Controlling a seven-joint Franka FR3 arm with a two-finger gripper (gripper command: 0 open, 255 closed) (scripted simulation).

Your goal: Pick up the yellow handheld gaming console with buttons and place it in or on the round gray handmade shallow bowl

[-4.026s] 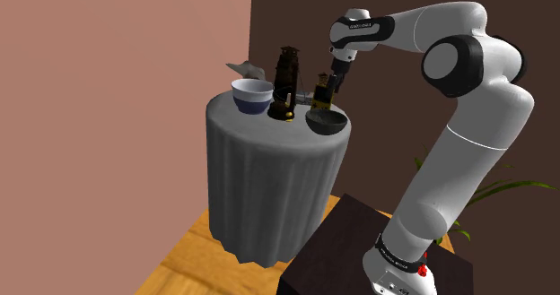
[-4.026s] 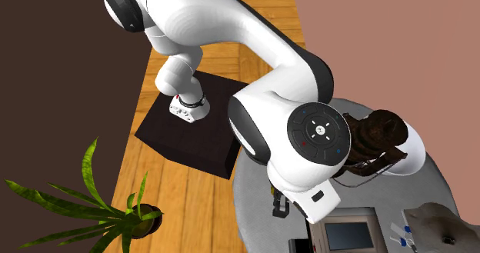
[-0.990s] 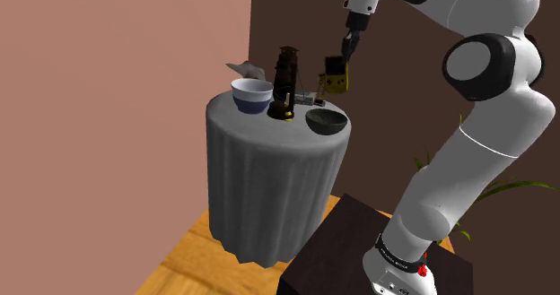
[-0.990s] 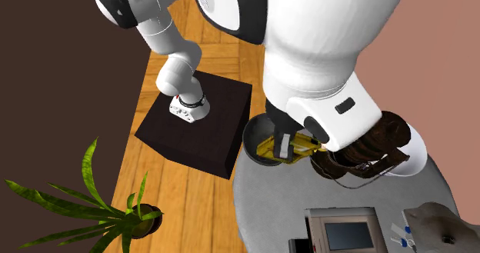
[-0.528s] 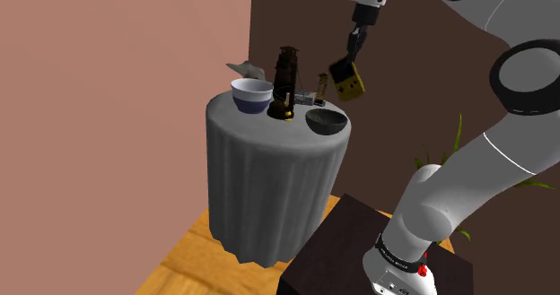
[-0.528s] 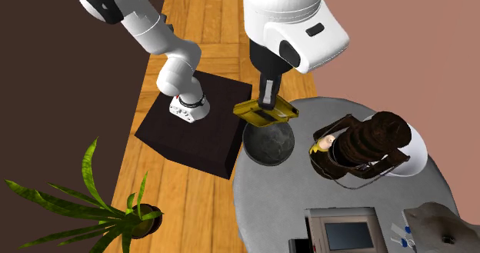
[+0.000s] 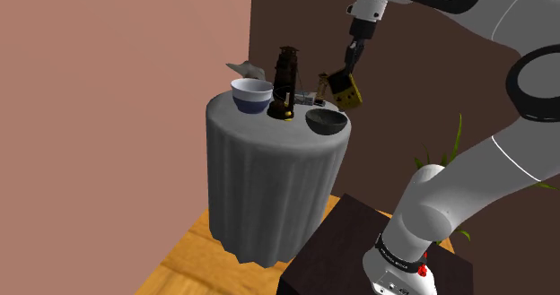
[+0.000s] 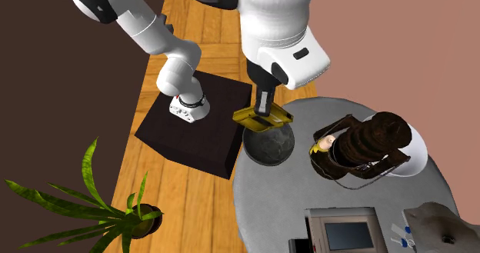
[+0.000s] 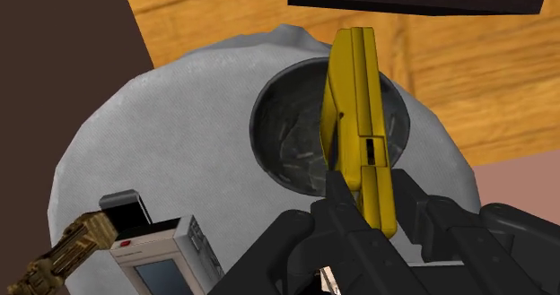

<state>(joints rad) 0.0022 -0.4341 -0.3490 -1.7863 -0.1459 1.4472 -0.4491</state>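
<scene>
Wrist view: the hand (image 9: 368, 193) pinches the yellow console (image 9: 357, 114) edge-on, above the dark gray bowl (image 9: 285, 136) on the round worktop (image 9: 161, 132); a white handheld device (image 9: 166, 259) and brown lantern (image 8: 369, 142) stand nearby.

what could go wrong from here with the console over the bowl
1. The gripper holds the console by one end, on edge, above the bowl. Dropped like that, it may land on end and topple out.
2. In the second exterior view it hangs over the bowl's rim nearest the table's edge. Released there, it could glance off and fall to the floor.
</scene>
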